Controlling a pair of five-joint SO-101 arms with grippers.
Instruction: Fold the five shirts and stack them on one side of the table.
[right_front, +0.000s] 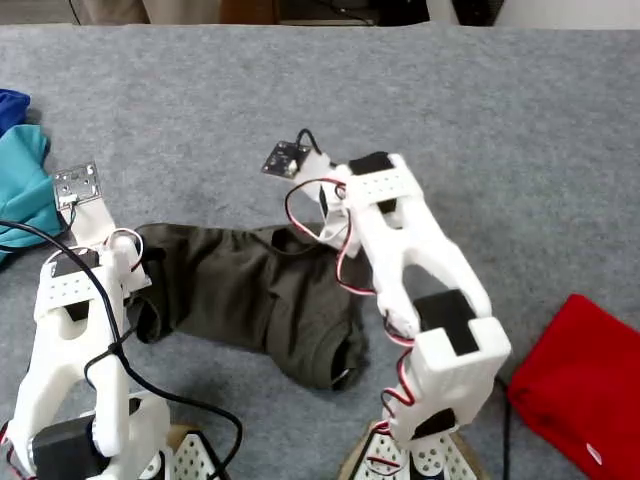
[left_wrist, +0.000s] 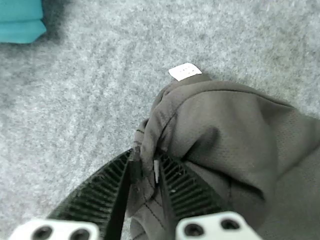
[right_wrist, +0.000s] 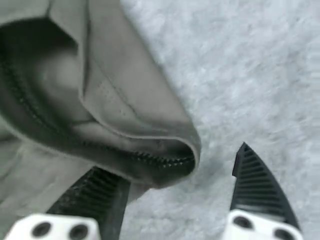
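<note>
Overhead, the right arm (right_front: 400, 240) hides part of the dark shirt (right_front: 230, 290).

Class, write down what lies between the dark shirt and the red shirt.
Between the dark shirt and the red shirt stands the right arm, over grey table; the high view shows it.

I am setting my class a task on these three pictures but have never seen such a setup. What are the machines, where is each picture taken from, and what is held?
Two white robot arms stand at a grey table. One picture looks down from above; the other two come from each arm's wrist camera. A dark shirt lies crumpled between them, a teal shirt at one edge, a red shirt at the other. The left gripper pinches the dark shirt's edge; the right gripper is open at a fold.
</note>
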